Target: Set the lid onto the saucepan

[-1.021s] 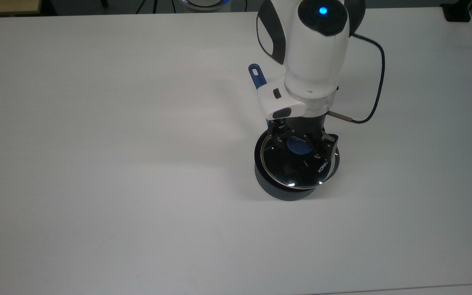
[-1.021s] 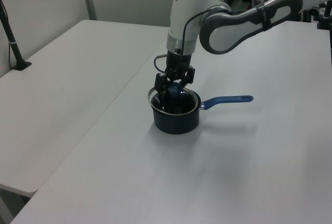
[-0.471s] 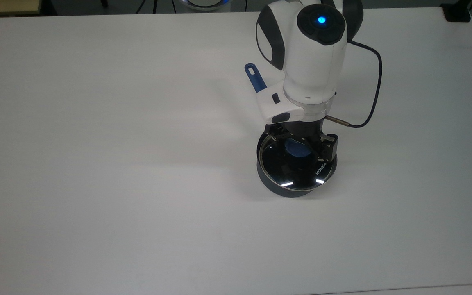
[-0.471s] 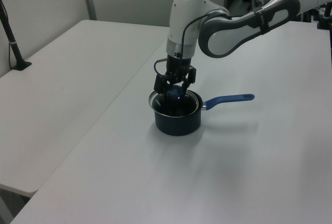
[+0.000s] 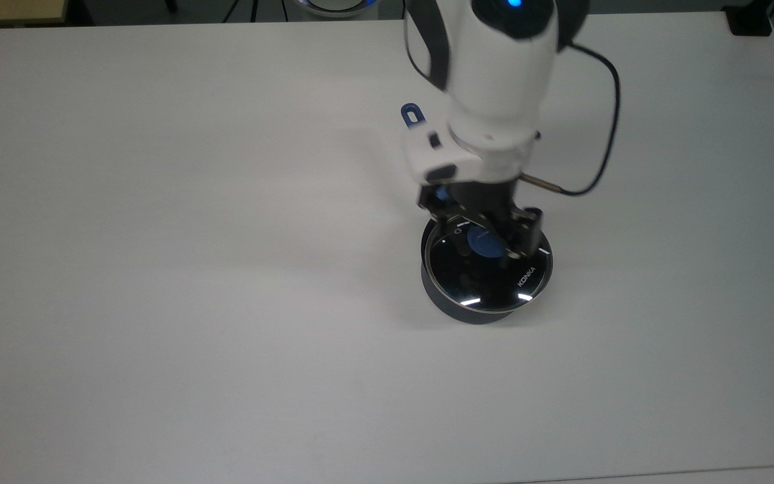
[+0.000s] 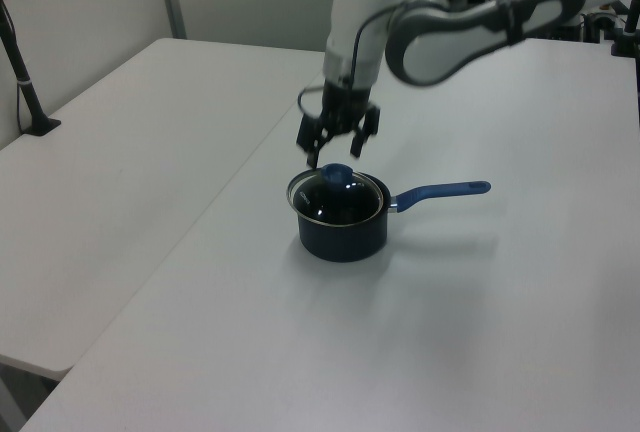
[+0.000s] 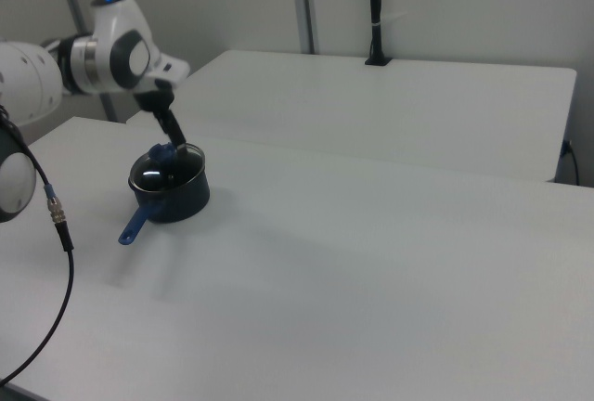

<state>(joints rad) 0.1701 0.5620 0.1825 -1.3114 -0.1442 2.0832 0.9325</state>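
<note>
The lid lies tilted and off-centre on the saucepan, its rim overhanging the pan's on one side. Just above its knob, the jaws are held open and empty.

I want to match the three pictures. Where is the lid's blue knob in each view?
Top view: the knob is right of centre, below the gripper.
Left view: the knob is at the centre, on the lid, under the gripper.
Right view: the knob is at the left, under the gripper.
Shared landmark: the saucepan handle.
</note>
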